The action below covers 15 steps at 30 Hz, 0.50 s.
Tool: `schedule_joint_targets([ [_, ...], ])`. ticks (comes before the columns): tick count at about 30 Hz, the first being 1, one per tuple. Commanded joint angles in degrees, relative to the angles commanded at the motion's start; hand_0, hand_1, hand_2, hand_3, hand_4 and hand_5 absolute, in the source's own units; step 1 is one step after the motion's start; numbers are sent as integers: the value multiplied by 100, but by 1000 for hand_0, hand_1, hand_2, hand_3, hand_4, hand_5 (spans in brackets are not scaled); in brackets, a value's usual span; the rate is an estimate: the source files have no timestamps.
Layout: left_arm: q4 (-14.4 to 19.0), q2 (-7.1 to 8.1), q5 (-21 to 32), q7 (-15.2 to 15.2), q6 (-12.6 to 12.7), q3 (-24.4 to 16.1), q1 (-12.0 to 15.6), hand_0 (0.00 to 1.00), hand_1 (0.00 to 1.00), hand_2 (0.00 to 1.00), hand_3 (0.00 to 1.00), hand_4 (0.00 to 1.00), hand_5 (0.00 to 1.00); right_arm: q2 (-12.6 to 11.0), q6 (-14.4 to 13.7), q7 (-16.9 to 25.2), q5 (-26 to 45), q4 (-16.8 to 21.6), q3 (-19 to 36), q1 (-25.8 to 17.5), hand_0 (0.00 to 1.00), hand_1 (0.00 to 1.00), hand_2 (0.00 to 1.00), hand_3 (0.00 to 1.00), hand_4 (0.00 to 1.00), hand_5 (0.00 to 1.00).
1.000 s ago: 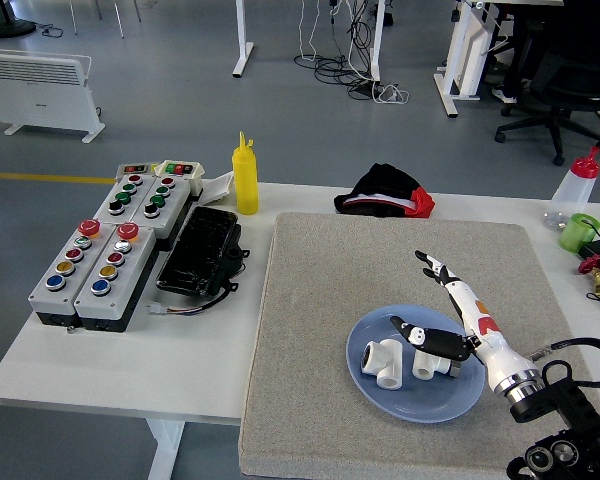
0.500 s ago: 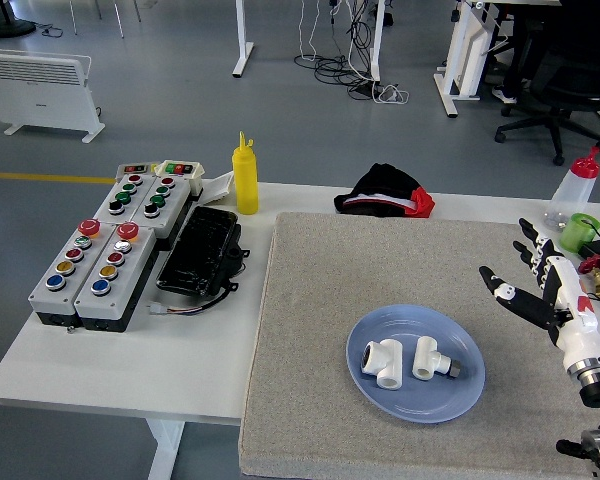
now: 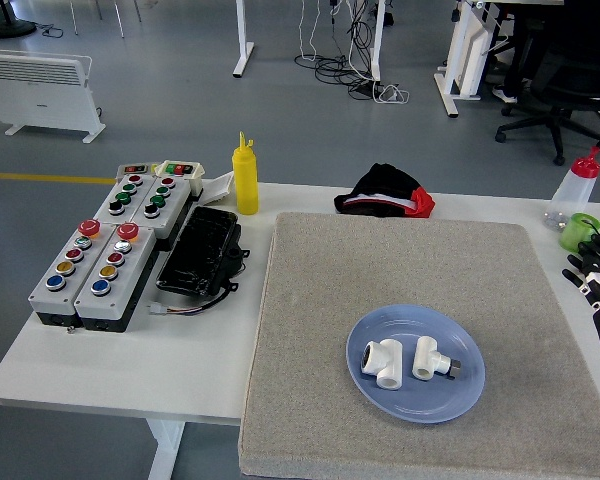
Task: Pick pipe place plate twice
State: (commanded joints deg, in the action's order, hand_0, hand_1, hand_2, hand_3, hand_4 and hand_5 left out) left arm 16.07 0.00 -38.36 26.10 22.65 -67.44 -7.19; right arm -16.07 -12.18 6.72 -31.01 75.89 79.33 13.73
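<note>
two white plastic pipe fittings lie side by side on the round blue plate (image 3: 420,400), which sits on the grey felt mat (image 3: 400,270) covering the right part of the white table (image 3: 110,350). the left white pipe fitting (image 3: 381,362) is a chunky elbow piece lying near the plate's left rim; the right white pipe fitting (image 3: 429,359) lies just beside it, with a short metal-coloured end pointing to the right.

the robot's right hand (image 3: 598,275) shows only at the right edge of the view, its black and white fingers (image 3: 584,264) spread apart and holding nothing. both fittings lie well apart from those fingers, down and to the left of them, with bare mat between.

off the mat to the left stand four grey button boxes (image 3: 105,250) with coloured buttons, a black flat case (image 3: 200,250) and a yellow squeeze bottle (image 3: 245,178). a black and red cloth (image 3: 385,192) lies at the mat's far edge, and a clear bottle with a red cap (image 3: 577,185) and a green cup (image 3: 578,231) stand at the far right.
</note>
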Motion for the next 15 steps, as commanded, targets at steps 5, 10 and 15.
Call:
schedule_joint_targets([
  [5,3,0,-39,5,5,-30,21,583,578,616,605,467,998,-16,52,-135,465,-62,308,-154,814,783,797,759,531,450],
  [10,6,0,-49,5,23,-37,42,582,577,616,608,466,998,68,66,-129,852,-113,635,-328,862,815,862,819,528,712],
  [15,9,0,-68,14,25,-38,61,582,577,616,608,466,998,89,393,-207,1024,-105,880,-497,862,815,862,819,528,712],
])
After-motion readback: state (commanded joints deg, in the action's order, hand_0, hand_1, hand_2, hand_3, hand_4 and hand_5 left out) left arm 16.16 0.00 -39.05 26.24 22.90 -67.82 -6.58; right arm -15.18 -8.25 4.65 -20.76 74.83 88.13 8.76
